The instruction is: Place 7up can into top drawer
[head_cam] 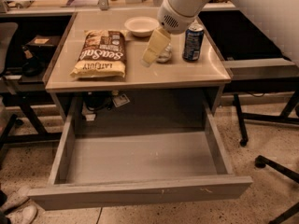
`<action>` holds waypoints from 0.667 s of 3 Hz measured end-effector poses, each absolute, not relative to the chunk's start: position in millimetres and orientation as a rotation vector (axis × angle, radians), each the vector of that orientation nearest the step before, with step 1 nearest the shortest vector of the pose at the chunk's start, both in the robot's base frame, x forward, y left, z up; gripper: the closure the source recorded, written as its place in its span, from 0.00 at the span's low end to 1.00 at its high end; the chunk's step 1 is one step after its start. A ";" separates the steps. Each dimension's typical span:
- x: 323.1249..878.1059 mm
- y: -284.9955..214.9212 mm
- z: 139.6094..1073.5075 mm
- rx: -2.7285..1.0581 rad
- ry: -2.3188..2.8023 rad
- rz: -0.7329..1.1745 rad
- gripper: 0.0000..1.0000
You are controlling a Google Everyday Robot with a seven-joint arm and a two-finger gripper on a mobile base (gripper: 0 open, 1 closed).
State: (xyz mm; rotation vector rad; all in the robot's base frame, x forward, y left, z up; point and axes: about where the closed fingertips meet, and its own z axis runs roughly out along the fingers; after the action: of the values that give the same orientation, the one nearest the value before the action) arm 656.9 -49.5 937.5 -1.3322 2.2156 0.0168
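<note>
The 7up can (165,55) is a small pale silvery can lying on its side on the tan desk top, mostly hidden behind my gripper. My gripper (153,49) is cream-coloured and hangs from the white arm. It points down and to the left, just in front of the can and over its left side. I cannot tell whether it touches the can. The top drawer (140,158) is pulled fully out below the desk top; it is grey, shallow and has nothing inside.
A dark blue can (193,42) stands right of the 7up can. A white bowl (141,25) sits behind. A brown chip bag (99,53) lies on the desk's left half. Office chair legs (273,164) stand at the right; a dark desk (32,45) at the left.
</note>
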 end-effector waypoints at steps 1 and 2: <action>674.5 -29.8 937.6 -1.397 2.189 0.041 0.00; 676.3 -28.2 940.8 -1.396 2.182 0.042 0.00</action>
State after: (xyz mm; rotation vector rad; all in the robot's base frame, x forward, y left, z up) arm 676.3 -28.2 940.8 -1.3964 2.1816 0.0421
